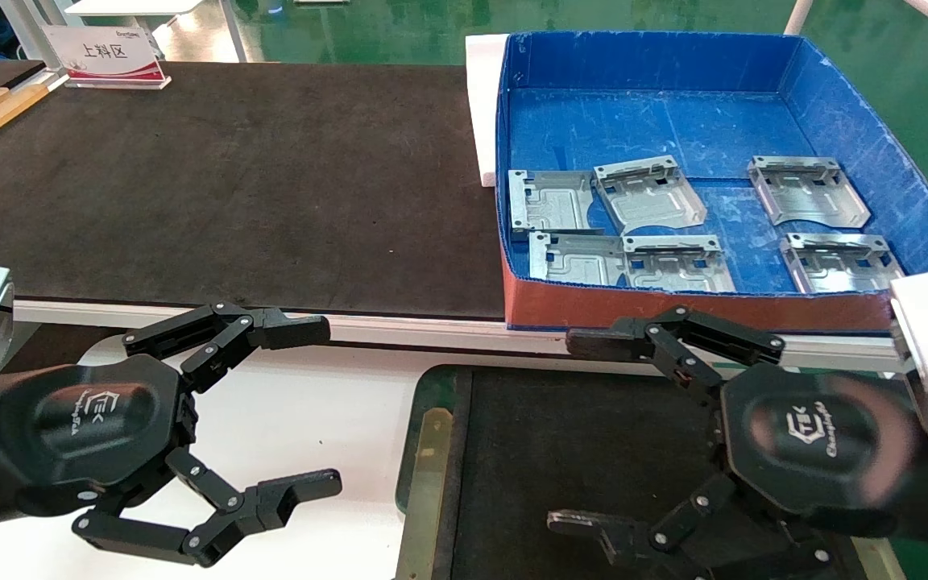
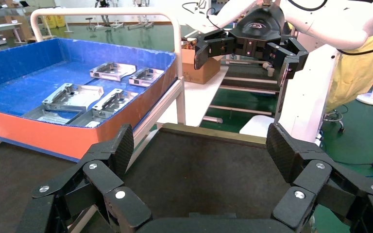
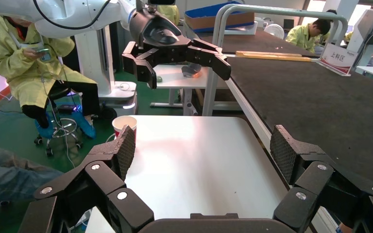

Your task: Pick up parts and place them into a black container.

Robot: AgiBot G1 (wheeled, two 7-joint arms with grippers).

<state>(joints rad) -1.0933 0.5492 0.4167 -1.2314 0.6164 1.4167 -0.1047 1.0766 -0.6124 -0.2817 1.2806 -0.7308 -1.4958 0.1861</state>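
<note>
Six parts (image 1: pixel 648 193) lie flat inside the blue box (image 1: pixel 851 121). Nearer me than the box: the black container (image 1: pixel 593 435), my right gripper (image 1: pixel 585 431) over it, spread wide, holding nothing; my left gripper (image 1: pixel 311 407) beside it, equally wide, nothing held.

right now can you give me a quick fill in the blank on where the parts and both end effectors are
1. All six parts lie in the ____ box.
2. The black container holds ____ parts.
3. The right end effector hovers open over the black ____.
4. The left end effector is open above the ____ table.

Missing words: blue; no; container; white
</note>
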